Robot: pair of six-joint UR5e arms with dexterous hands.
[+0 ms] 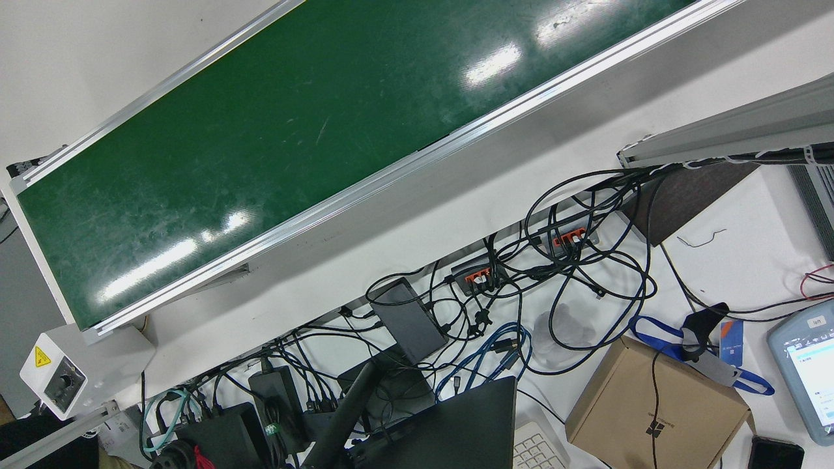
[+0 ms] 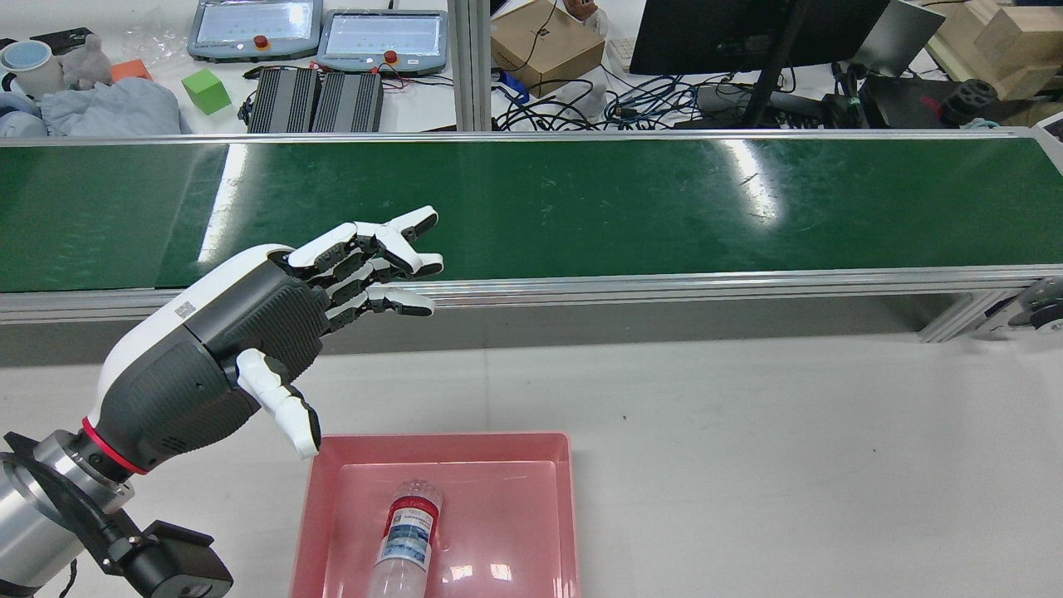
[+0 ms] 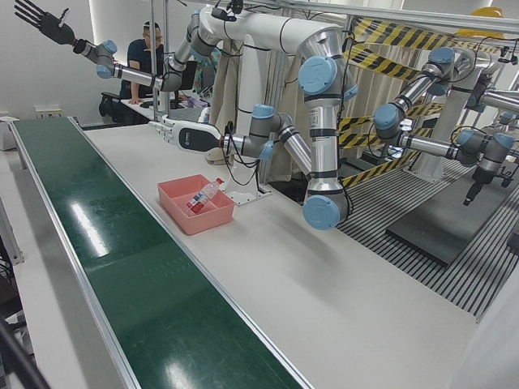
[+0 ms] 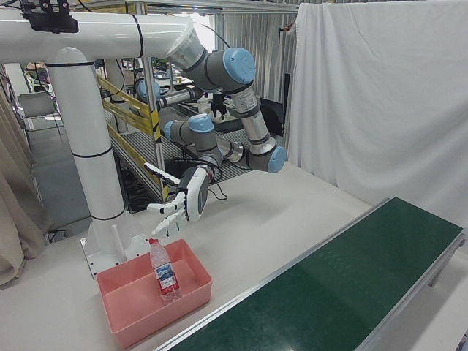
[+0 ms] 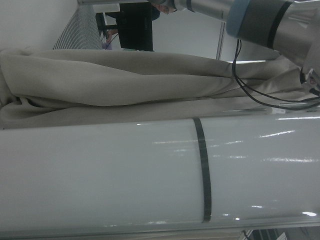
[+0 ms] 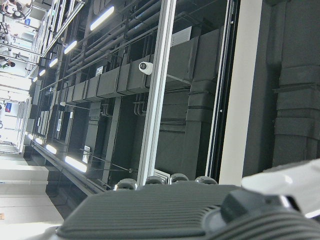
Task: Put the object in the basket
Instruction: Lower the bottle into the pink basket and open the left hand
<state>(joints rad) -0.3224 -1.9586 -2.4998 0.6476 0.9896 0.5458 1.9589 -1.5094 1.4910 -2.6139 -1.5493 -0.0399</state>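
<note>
Bottle lies in pink basket; left hand spread, empty; right hand seemingly splayed.

The basket looks like smooth pink plastic with a slight gloss. The bottle is clear plastic with a paper-like label. The conveyor belt is glossy, scuffed green, framed in brushed metal. The desk is matt white.

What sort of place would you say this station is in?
Probably a robotics lab or test cell: a green conveyor belt beside a white table, teach pendants and cabling behind, hazard-striped barriers around more arms.
</note>
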